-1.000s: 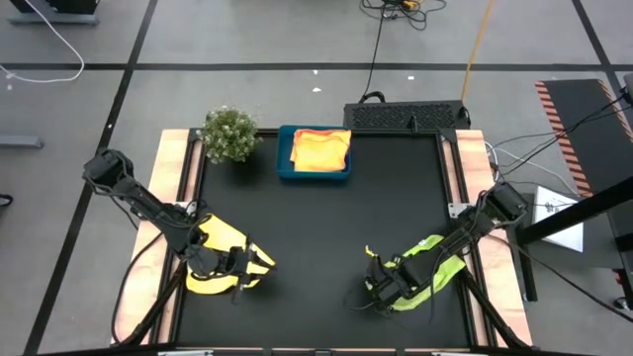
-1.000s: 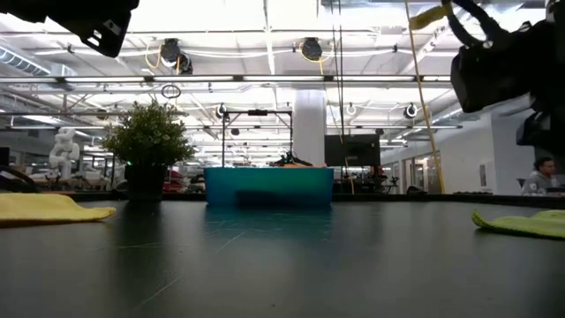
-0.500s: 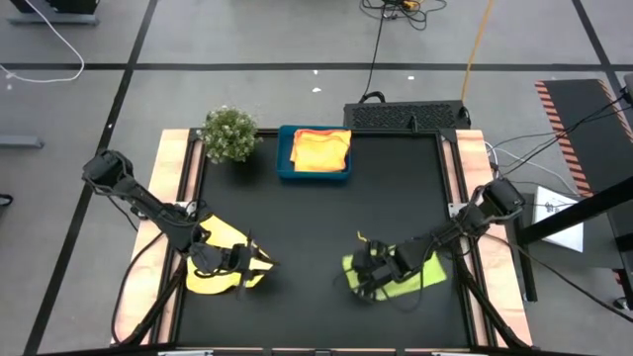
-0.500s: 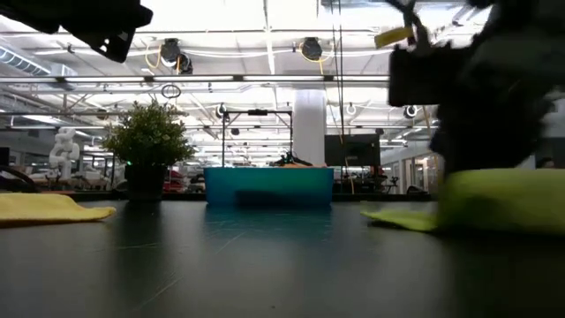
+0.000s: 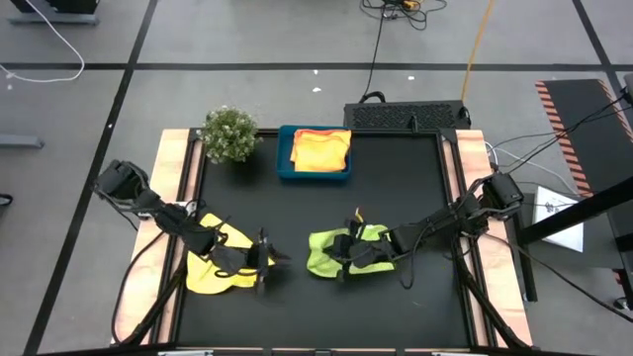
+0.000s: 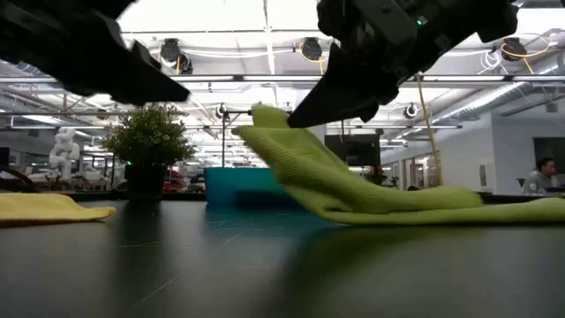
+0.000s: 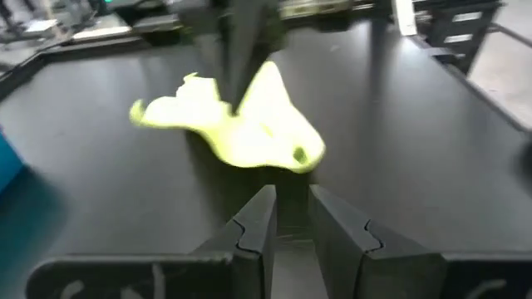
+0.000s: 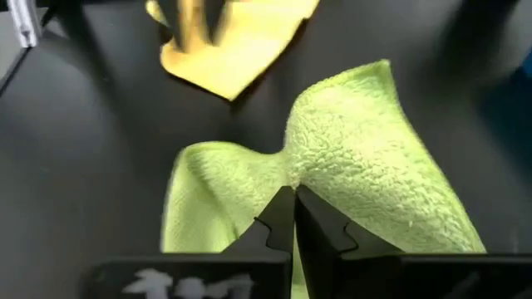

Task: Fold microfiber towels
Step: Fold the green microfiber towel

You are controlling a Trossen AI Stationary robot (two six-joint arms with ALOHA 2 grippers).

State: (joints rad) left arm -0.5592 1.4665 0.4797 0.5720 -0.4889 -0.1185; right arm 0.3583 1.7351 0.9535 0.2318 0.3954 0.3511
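A lime green towel (image 5: 348,251) lies bunched near the table's middle; it also shows in the low view (image 6: 371,190) and the left wrist view (image 7: 241,129). My right gripper (image 5: 336,257) is shut on it (image 8: 293,198). A yellow towel (image 5: 220,265) lies flat near the left edge, partly under my left arm, and shows far off in the right wrist view (image 8: 237,37). My left gripper (image 5: 277,259) hovers just right of the yellow towel, open and empty (image 7: 291,212), facing the lime towel. My right gripper pinches a raised fold of the lime towel (image 8: 295,170) between its two fingers, coming slanting down from the table's right. The held part (image 6: 269,119) is lifted off the table. The rest slopes down and trails on the table (image 6: 477,210) toward the right.
A blue tray (image 5: 315,172) with folded orange-yellow towels (image 5: 321,148) stands at the far edge. A small green plant (image 5: 229,133) stands left of it. Bare black table lies between the tray and both grippers.
My right gripper has gone from the table's right edge toward its middle. It has dragged the lime towel along; the held part is now raised and the rest trails behind. My left gripper has gone a little toward the right, off the yellow towel, which has stayed.
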